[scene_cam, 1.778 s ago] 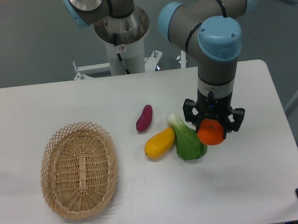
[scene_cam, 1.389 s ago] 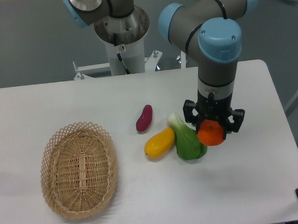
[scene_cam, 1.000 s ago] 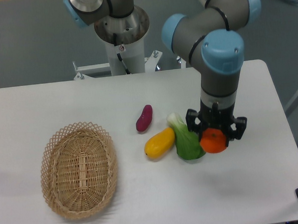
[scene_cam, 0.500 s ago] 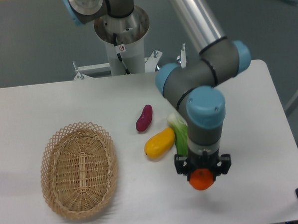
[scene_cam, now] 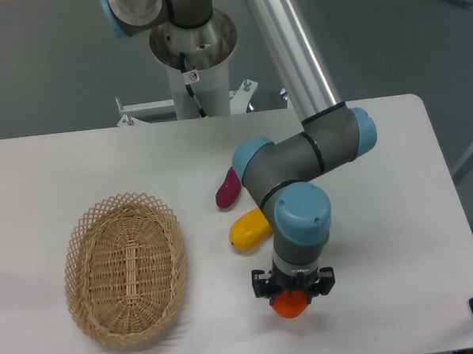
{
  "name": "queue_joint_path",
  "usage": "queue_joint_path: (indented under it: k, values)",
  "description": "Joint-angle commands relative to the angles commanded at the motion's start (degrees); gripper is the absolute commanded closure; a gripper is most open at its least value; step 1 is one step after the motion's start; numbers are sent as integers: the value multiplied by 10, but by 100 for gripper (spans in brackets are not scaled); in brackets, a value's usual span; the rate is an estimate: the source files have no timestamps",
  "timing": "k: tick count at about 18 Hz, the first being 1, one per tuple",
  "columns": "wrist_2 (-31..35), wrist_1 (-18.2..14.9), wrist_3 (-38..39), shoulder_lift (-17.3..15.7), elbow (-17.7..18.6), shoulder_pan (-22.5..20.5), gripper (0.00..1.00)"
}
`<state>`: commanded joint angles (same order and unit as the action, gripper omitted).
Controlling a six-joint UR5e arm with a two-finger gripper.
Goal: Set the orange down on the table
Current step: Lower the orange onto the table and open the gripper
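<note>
A wicker basket (scene_cam: 125,267) sits toward the left edge of the white desk (scene_cam: 53,167). Near the middle lie a purple fruit (scene_cam: 226,191) and a yellow fruit (scene_cam: 249,228). Close to the front edge, the gripper (scene_cam: 292,289) points down, jaws pinching the orange (scene_cam: 290,303).

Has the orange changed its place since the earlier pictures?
Yes. The orange, held in the hand, has moved toward the near edge of the table and leftward, closer to the wicker basket, which has stayed put.
</note>
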<state>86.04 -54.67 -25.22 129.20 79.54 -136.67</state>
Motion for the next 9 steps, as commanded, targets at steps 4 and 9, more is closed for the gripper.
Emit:
queue_joint_path:
  k: [4, 9]
  values:
    - [0, 0, 0, 3, 5, 2, 42]
    - [0, 0, 1, 4, 7, 3, 42]
